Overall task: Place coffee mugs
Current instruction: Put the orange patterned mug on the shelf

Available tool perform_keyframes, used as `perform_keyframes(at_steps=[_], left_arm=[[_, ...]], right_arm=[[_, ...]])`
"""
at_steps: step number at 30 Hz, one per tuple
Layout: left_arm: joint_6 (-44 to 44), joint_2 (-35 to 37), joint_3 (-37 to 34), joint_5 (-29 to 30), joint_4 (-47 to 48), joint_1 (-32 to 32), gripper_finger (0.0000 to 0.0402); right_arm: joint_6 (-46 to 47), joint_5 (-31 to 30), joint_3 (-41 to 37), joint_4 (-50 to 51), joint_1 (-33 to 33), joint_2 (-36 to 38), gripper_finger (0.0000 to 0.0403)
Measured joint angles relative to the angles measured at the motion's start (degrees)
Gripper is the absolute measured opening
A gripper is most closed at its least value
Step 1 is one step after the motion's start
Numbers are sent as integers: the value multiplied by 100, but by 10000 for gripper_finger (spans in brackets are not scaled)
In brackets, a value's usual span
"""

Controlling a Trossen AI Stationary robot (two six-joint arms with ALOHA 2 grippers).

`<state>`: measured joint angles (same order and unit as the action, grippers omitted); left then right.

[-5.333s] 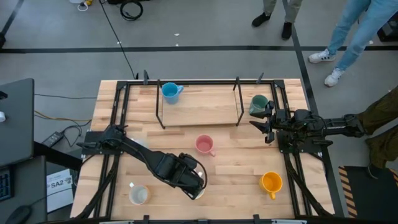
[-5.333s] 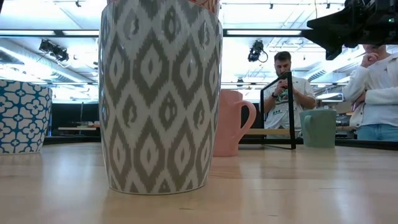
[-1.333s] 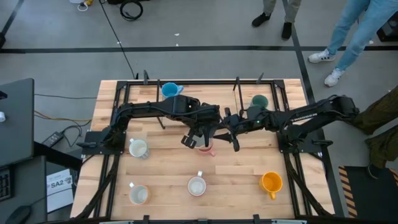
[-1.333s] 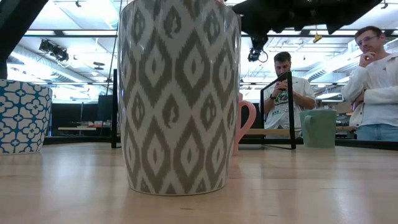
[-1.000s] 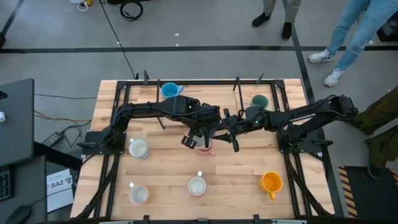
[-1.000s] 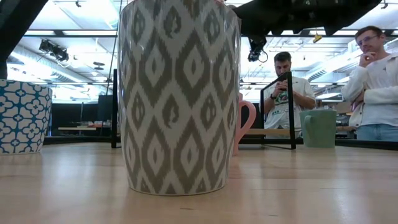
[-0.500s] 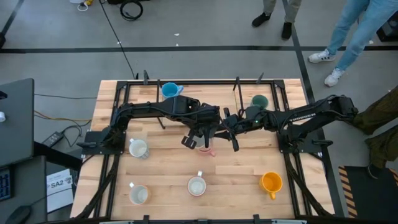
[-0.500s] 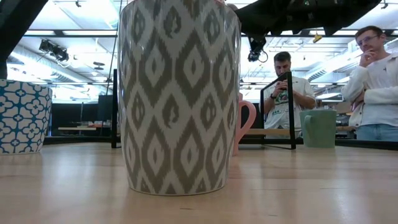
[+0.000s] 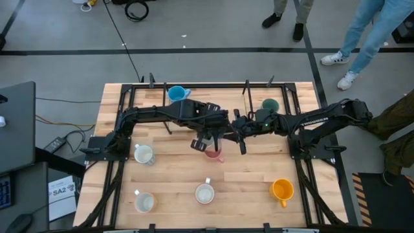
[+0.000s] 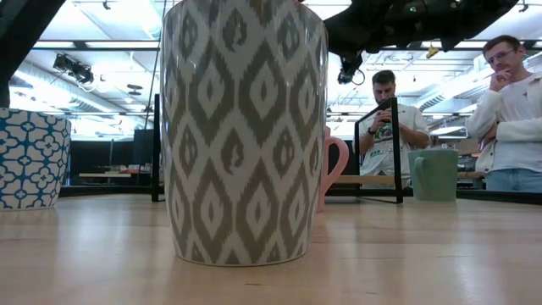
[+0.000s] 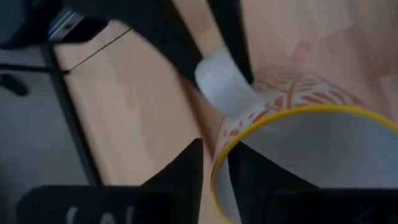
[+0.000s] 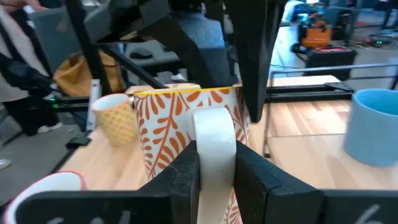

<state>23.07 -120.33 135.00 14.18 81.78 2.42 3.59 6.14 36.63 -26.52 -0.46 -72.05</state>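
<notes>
A white mug with orange leaf pattern and a yellow rim [image 12: 180, 115] is up over the table's middle, between both grippers. My right gripper [image 12: 214, 171] is shut on its handle. My left gripper [image 11: 214, 165] stands open astride the mug's rim [image 11: 219, 163], one finger inside and one outside, with a sliver of table showing beside the outer finger. In the high view the two grippers [image 9: 210, 137] [image 9: 231, 133] meet just beyond the pink mug [image 9: 212, 154], which stands on the table, and they hide the held mug. My right gripper pinches the mug's white handle [image 12: 214, 134] between its two fingers, one on each flat side. The fingers come level from the table's right side. The mug stands upright in the hold; its base is hidden behind the gripper.
A blue mug [image 9: 176, 95] and a dark green mug [image 9: 269, 105] stand by the black frame [image 9: 207, 107] at the far side. An orange mug [image 9: 282, 189] and pale mugs [image 9: 143, 155] [image 9: 204, 193] [image 9: 143, 202] stand nearer. People stand beyond the table.
The two grippers and the mug between them have crept a little toward the far edge, so more of the pink mug shows at their near side.
</notes>
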Motion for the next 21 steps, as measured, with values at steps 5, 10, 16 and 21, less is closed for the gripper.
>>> perform_keyframes(at_steps=[5, 10, 16, 21], left_arm=[[-309, 2, 0, 642, 382, -29, 121], [-604, 2, 0, 810, 833, -178, 150], [-774, 145, 2, 783, 821, -387, 157], [-1035, 482, 0, 781, 820, -593, 156]], right_arm=[[-88, -314, -7, -30, -46, -5, 78], [-166, -692, -7, -49, -167, -5, 78], [-226, -797, -7, -106, -419, -34, 78], [-228, -806, -3, -643, -591, -485, 78]])
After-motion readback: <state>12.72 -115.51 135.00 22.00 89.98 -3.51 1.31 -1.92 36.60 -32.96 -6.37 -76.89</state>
